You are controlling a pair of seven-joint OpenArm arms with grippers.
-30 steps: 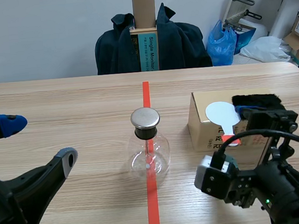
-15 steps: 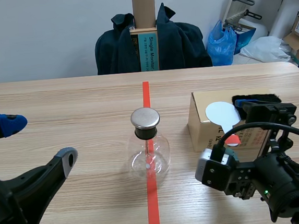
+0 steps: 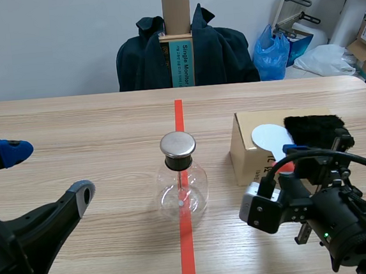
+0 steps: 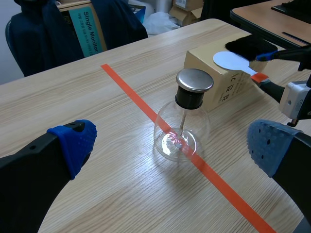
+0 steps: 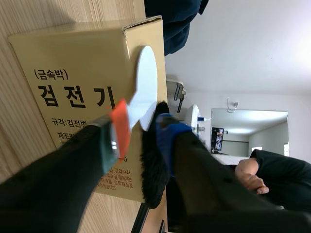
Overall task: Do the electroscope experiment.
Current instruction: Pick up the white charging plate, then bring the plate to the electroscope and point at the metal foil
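A glass flask electroscope (image 3: pixel 185 187) with a metal cap (image 4: pixel 194 80) stands on the orange-red tape line at the table's middle. To its right is a cardboard box (image 3: pixel 245 149) with a white round paddle (image 3: pixel 268 136) and a black fur cloth (image 3: pixel 315 128) on top. My right gripper (image 3: pixel 289 160) is at the box's near right corner, turned on its side. In the right wrist view the right gripper (image 5: pixel 138 138) is still closing on the paddle's orange handle (image 5: pixel 120 127), with the fur beyond the pads. My left gripper (image 3: pixel 45 171) stands open at the near left, well short of the flask (image 4: pixel 180 131).
Behind the table's far edge stands a chair draped with a dark jacket (image 3: pixel 214 51), holding an upright carton (image 3: pixel 179 41). Bags and boxes (image 3: pixel 278 48) lie at the back right. A person (image 5: pixel 265 170) shows far off in the right wrist view.
My right gripper has begun closing its fingers around the paddle's handle on the box and shifted slightly, uncovering the fur. The left arm has not moved.
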